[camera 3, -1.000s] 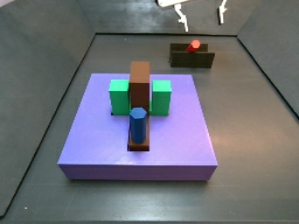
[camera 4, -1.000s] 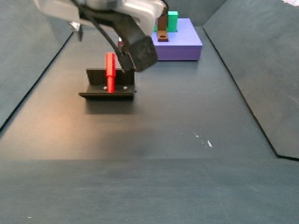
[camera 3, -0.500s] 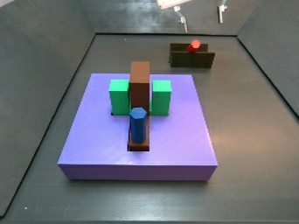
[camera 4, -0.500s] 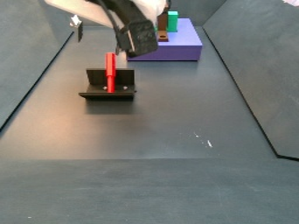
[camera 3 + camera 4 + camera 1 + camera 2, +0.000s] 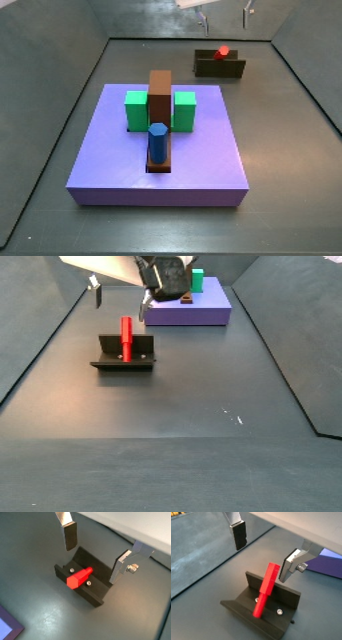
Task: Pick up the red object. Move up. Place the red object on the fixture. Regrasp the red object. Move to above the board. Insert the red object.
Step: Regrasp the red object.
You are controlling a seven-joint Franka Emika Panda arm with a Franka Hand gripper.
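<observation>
The red object point(image 5: 80, 577) is a short red peg that stands leaning in the dark fixture point(image 5: 97, 596); it shows in both wrist views point(image 5: 264, 590) and both side views point(image 5: 222, 52) point(image 5: 127, 338). The fixture point(image 5: 123, 361) sits on the floor away from the board. My gripper point(image 5: 95, 549) is open and empty, high above the fixture, with its fingers point(image 5: 238, 535) spread either side of the peg and not touching it. In a side view the gripper point(image 5: 118, 293) hangs above the peg. The lavender board point(image 5: 160, 163) bears two green blocks, a brown bar and a blue peg.
Grey walls enclose the dark floor on the sides. In a side view the board point(image 5: 190, 311) lies beyond the fixture near the far wall. A corner of the board shows in a wrist view point(image 5: 328, 564).
The gripper has moved slightly sideways above the fixture, open and empty. The red peg has stayed in the fixture.
</observation>
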